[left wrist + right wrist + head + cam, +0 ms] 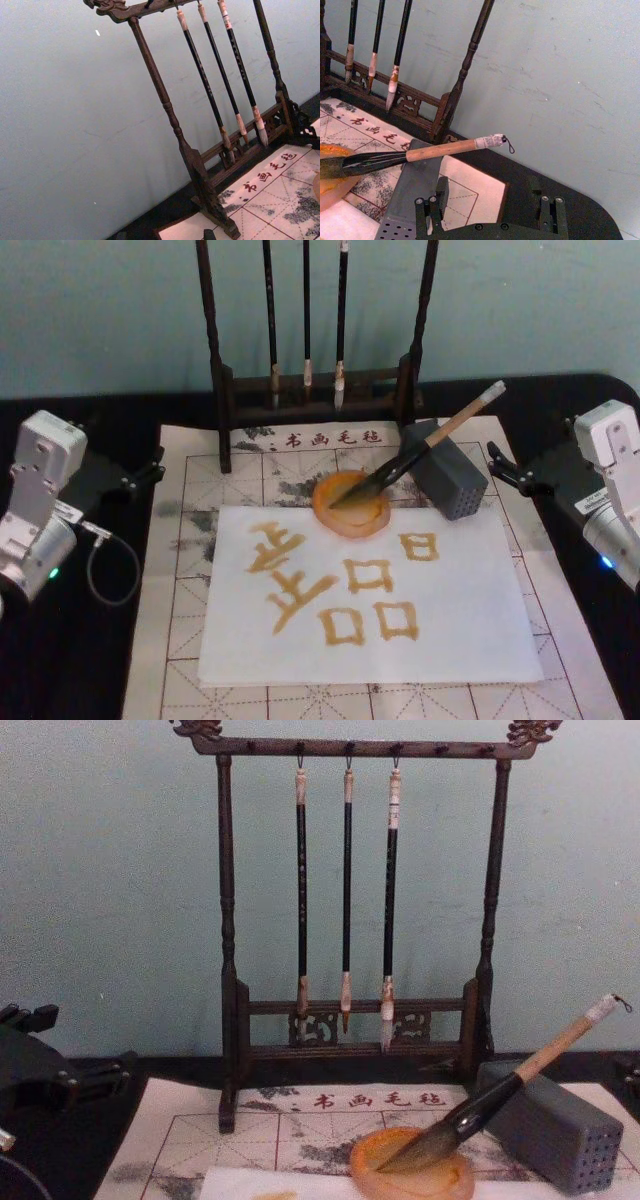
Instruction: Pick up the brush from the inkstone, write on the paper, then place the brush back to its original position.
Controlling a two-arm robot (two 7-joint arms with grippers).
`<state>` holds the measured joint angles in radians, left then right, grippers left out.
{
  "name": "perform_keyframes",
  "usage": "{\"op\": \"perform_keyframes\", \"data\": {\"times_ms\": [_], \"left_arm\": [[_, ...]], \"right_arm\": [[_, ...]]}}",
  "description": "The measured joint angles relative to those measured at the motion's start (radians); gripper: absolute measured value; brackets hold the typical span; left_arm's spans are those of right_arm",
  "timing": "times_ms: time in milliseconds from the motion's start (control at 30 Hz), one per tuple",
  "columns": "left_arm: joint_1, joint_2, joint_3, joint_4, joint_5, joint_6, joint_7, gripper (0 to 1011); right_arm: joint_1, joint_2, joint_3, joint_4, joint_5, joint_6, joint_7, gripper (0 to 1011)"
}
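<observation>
- Paper (pixel 450 640) with amber characters, lower centre.
- Left gripper (pixel 160 462) at mid-left and right gripper (pixel 493 462) at mid-right, both spread and empty.
- Brush (pixel 420 445) at centre, bristles in the inkstone (pixel 345 527), handle leaning on the grey block (pixel 452 488).
- Inkstone overlaps the paper's top edge.

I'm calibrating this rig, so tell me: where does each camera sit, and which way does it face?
Head: high, looking down at the paper, brush and inkstone; left gripper and right gripper at the sides.
Chest: low, facing level at the rack; left gripper lower left.
Left wrist: on the left arm, facing rack and wall.
Right wrist: on the right arm, looking past its open fingers at the brush resting on the grey block.
Shared: all four see the rack.
</observation>
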<state>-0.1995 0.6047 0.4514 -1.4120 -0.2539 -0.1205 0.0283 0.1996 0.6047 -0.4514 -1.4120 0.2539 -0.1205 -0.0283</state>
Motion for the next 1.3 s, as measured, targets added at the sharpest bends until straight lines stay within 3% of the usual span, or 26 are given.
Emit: {"op": "perform_keyframes", "data": {"times_ms": [1300], "left_arm": [[0.0, 0.0, 0.0, 0.0, 0.0, 0.0, 0.0, 1001]], "right_arm": [[0.0, 0.0, 0.0, 0.0, 0.0, 0.0, 0.0, 1002]]}}
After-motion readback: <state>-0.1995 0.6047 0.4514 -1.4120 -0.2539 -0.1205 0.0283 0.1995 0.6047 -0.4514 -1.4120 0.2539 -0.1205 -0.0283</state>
